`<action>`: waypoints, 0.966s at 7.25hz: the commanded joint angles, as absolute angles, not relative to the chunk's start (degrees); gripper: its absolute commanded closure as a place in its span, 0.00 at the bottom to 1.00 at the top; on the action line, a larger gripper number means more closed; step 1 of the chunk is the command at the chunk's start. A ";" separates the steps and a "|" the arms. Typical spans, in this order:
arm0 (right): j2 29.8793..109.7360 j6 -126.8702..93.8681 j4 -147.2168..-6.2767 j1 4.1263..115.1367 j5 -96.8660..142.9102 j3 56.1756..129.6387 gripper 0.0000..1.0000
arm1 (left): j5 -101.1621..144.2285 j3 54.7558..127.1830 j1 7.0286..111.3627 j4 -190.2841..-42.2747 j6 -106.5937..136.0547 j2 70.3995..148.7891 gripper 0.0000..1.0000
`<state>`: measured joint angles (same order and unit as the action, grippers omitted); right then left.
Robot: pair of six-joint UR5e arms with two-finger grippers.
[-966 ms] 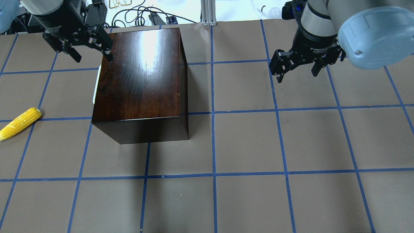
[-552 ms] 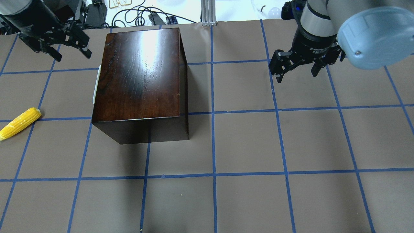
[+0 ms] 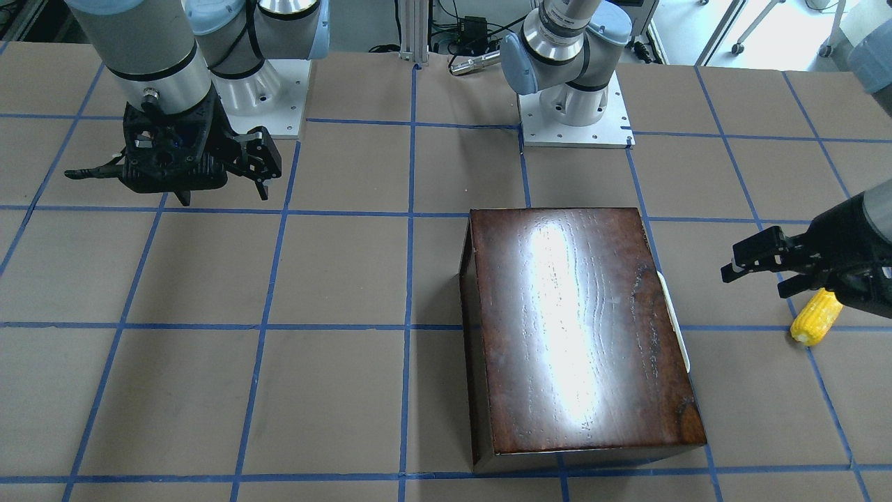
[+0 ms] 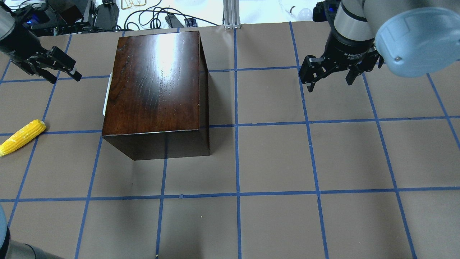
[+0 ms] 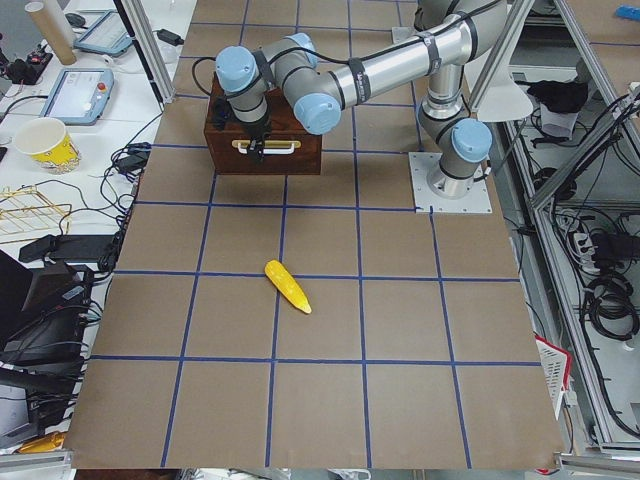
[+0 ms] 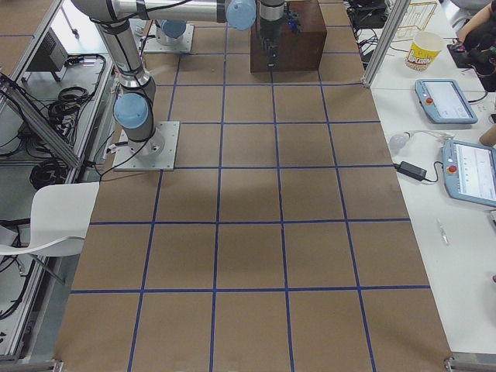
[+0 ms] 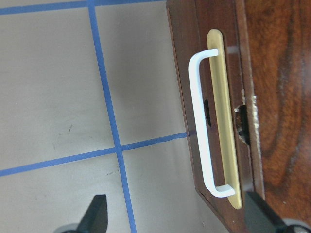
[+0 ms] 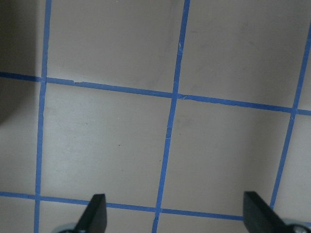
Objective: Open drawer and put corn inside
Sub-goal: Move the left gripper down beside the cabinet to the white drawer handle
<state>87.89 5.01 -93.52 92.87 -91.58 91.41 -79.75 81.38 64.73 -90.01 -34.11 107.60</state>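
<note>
The glossy dark reddish-brown box (image 4: 154, 82) stands left of the table's middle. Its drawer is shut; the white handle (image 4: 106, 95) faces the robot's left and shows close up in the left wrist view (image 7: 200, 126). The yellow corn (image 4: 22, 136) lies on the table left of the box, but right of it in the front view (image 3: 815, 318). My left gripper (image 4: 64, 76) is open and empty, left of the box's handle side, a little behind it and apart from it. My right gripper (image 4: 330, 83) is open and empty over bare table far right of the box.
Cables and equipment (image 4: 154, 18) lie beyond the table's far edge, with an aluminium post (image 4: 231, 14). Blue tape lines grid the brown table top (image 4: 273, 158). The two arm bases (image 3: 575, 111) stand on the robot's side.
My left gripper has moved left, from over the box's far left corner to beside the handle side. The right gripper, box and corn have not moved.
</note>
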 commanded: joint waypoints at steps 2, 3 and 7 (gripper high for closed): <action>87.89 5.01 -93.52 92.90 -91.58 91.41 0.00 | -79.37 85.06 64.69 -83.61 -34.45 111.17 0.00; 87.89 5.01 -93.52 92.90 -91.58 91.41 0.00 | -78.76 85.77 64.69 -82.80 -34.45 111.62 0.00; 87.89 5.01 -93.52 92.90 -91.58 91.41 0.00 | -74.53 86.04 64.86 -82.97 -34.54 112.76 0.00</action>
